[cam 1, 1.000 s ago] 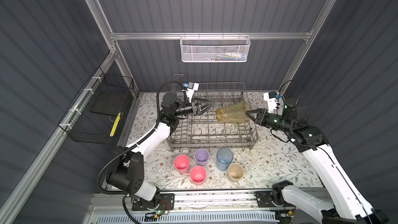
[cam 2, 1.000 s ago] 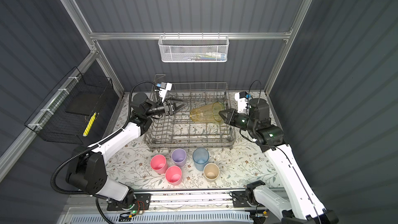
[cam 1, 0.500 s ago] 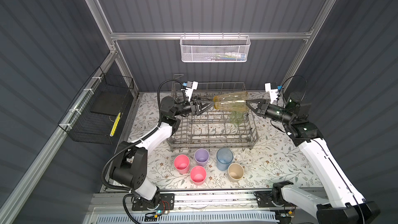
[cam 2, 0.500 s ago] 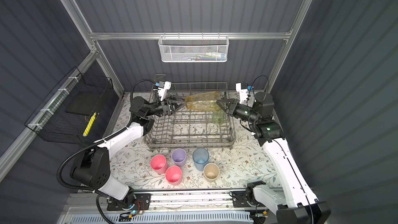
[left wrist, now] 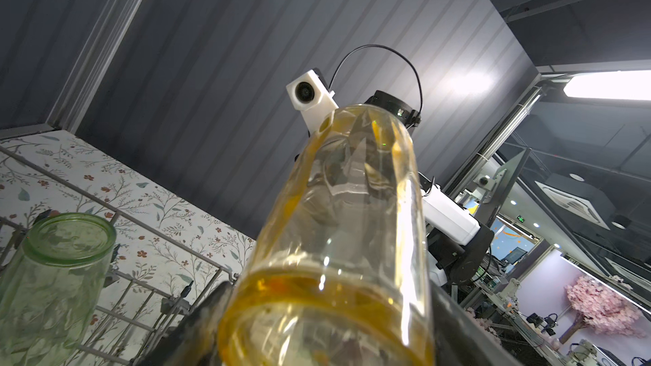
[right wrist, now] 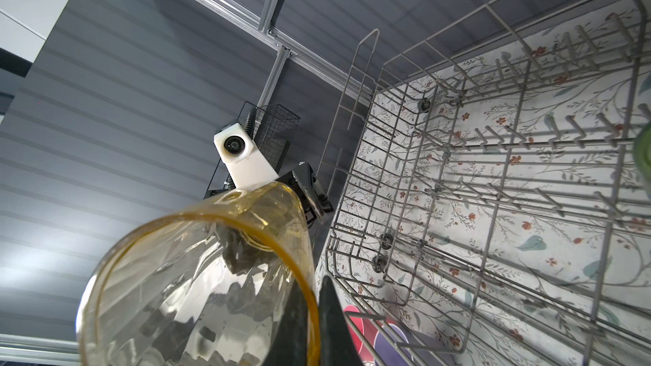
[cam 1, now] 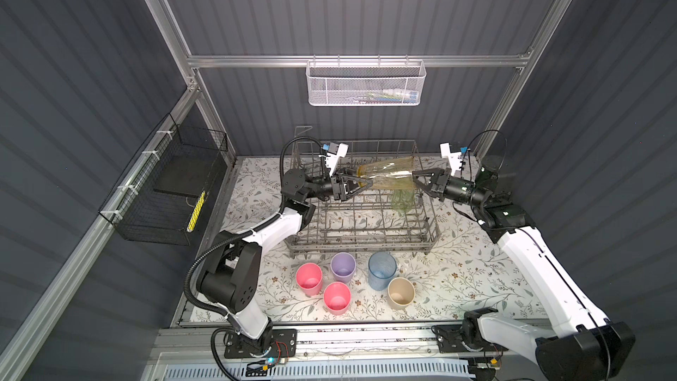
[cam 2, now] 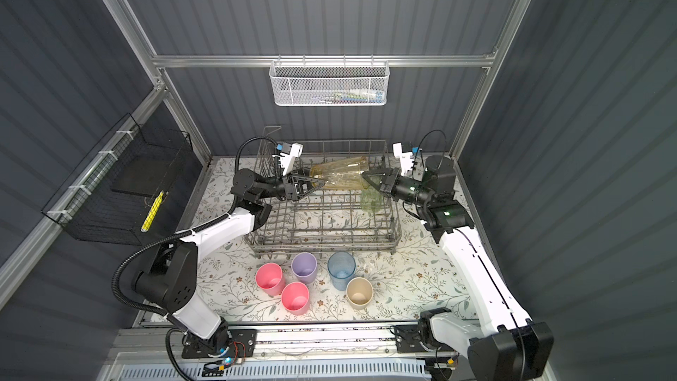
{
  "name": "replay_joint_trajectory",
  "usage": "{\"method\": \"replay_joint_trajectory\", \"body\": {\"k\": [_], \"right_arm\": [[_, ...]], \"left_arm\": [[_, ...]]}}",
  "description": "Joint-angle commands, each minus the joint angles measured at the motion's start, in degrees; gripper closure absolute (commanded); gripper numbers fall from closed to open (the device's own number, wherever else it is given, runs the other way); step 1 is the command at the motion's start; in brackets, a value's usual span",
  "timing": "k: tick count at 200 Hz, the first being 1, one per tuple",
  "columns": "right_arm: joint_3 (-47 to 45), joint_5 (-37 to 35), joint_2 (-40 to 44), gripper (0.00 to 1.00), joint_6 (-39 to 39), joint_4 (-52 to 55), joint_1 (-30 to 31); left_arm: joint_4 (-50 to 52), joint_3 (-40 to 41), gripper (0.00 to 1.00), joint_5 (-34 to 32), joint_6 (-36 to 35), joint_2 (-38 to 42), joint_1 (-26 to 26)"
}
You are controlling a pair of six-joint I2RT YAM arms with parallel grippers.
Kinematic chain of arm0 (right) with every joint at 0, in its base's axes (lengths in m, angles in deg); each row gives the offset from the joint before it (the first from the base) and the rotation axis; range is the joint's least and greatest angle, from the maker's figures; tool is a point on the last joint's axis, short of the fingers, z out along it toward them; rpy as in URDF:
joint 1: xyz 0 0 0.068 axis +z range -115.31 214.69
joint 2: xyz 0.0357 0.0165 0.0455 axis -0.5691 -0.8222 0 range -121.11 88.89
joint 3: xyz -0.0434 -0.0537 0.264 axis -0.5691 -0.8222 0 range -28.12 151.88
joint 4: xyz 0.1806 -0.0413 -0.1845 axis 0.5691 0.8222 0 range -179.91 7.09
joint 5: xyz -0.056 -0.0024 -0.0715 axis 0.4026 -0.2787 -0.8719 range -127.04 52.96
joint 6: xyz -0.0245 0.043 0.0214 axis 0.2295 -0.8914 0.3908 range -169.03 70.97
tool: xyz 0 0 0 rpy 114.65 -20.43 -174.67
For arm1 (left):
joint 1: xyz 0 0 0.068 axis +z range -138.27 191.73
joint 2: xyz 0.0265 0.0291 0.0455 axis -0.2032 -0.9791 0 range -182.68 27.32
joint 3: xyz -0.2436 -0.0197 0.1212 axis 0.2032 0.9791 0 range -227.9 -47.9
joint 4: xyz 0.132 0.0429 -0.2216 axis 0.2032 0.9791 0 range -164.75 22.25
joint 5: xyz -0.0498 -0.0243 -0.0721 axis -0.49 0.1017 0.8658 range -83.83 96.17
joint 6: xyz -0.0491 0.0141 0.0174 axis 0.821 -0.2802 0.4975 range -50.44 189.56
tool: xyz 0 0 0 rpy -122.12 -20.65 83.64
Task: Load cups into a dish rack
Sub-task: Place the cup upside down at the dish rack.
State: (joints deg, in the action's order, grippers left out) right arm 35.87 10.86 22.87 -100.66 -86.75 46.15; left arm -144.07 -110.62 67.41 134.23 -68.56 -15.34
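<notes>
Cups (cam 1: pixel 381 269): seven; dish rack (cam 1: pixel 362 240): one.

The left arm (cam 1: pixel 278 230) shows white links, black joints, ribbed black hose (cam 1: pixel 190 280), and a seemingly black left tool (cam 1: pixel 367 185).

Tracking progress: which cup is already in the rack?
The pale green cup, standing inside the rack. The amber cup is held aloft; the other five stand on the table.
</notes>
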Motion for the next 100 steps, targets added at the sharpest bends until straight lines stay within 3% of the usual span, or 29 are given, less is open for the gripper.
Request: {"method": "replay_joint_trajectory", "body": {"k": [1,36,100], "right_arm": [[-0.75,4.80,-0.24,1.00,-1.86,-5.49,0.84],[-1.62,6.14,-0.86,1.00,-2.92,-6.89,0.84],[-2.21,7.28,-1.66,1.00,-3.37,-7.91,1.01]], "left_arm": [[-9.49,-2.28,0.18,0.73,6.72,-2.55,-0.26],[-18.10,-3.63,0.18,1.05,13.62,-5.60,-0.26],[-16.37,-3.02,0.20,1.07,11.56,-4.67,-0.26]]}}
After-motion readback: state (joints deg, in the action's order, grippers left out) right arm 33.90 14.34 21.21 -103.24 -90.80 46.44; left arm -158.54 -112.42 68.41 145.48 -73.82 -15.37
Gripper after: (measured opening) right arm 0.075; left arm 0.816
